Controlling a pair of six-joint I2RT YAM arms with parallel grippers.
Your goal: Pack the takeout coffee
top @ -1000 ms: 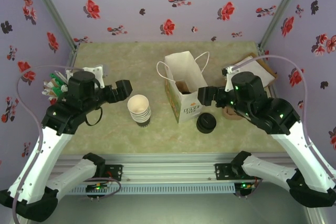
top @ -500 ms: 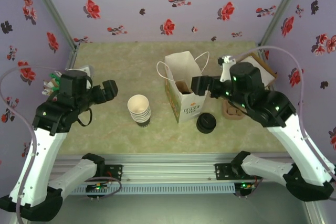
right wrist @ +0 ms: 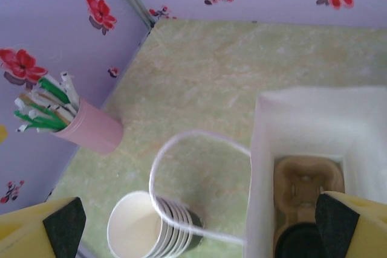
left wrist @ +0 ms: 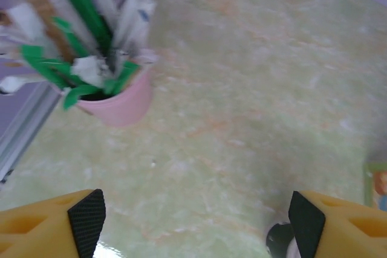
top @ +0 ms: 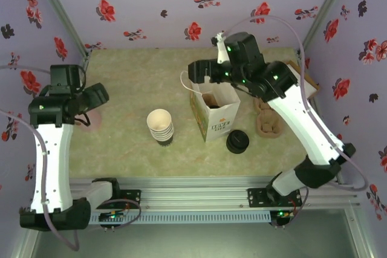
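The small paper takeout coffee (right wrist: pixel 295 240), round black plastic lid showing, seems seated inside the tall white paper bag (right wrist: pixel 302 110). Right gripper (right wrist: pixel 199 222) hovers above the bag, wide open, empty; raise it straight, missing the handle loop (right wrist: pixel 181 143). Left gripper (left wrist: pixel 198 219), well left of the bag, open, empty

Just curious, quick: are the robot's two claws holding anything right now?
Left gripper: open, holding nothing.
Right gripper: open, holding nothing.
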